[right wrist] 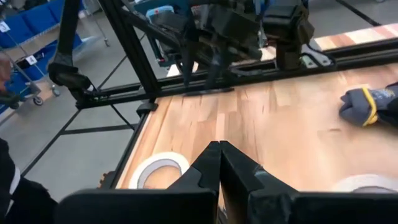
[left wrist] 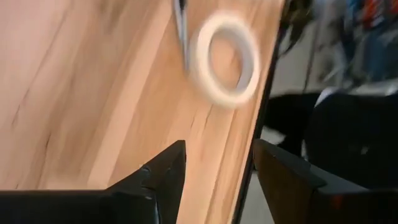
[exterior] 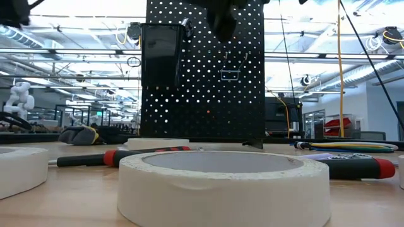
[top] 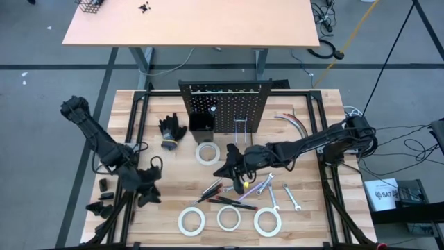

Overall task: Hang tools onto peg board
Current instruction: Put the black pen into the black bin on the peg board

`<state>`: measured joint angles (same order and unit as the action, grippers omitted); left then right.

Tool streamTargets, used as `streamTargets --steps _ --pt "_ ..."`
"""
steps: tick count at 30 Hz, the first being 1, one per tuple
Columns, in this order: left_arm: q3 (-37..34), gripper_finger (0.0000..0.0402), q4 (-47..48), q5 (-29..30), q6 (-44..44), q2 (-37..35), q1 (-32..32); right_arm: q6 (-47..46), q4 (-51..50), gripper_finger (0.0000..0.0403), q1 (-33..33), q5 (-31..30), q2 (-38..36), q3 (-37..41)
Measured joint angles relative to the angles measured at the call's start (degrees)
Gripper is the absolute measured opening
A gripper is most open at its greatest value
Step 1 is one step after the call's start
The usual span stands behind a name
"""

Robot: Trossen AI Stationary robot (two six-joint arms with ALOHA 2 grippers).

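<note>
Overhead, wooden tabletop (top: 139,125) on grey floor (top: 41,104).

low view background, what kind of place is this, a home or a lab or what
Most likely a robotics lab or industrial workshop, not a home. Behind the peg board runs an open hall with exposed ceiling trusses and strip lights, a white robot arm on a bench, and hanging cables.

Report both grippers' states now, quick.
Left gripper: open, holding nothing, at the table's left edge near a white tape roll.
Right gripper: shut, nothing seen between its fingers, above the table's middle.
</note>
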<state>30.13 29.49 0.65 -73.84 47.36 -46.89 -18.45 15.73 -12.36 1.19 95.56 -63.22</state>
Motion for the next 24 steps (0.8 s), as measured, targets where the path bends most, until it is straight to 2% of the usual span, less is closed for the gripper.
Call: streamTargets --steps 5,9,11,24 --pt "6.7 0.0167 15.7 -7.7 -2.3 6.9 -1.9 -0.2 0.3 0.0 0.0 0.2 1.7 0.0" --pt "7.3 0.016 16.5 -16.6 -2.1 12.4 -4.0 -0.1 0.3 0.0 0.4 0.3 1.8 0.0" --pt "7.3 0.0157 16.5 -19.2 -1.8 14.9 -5.3 0.1 0.5 0.0 0.4 0.3 1.8 0.0" --pt "7.1 0.0156 16.8 -20.5 1.7 26.3 -11.8 0.6 0.7 0.0 0.3 0.6 1.8 0.0"
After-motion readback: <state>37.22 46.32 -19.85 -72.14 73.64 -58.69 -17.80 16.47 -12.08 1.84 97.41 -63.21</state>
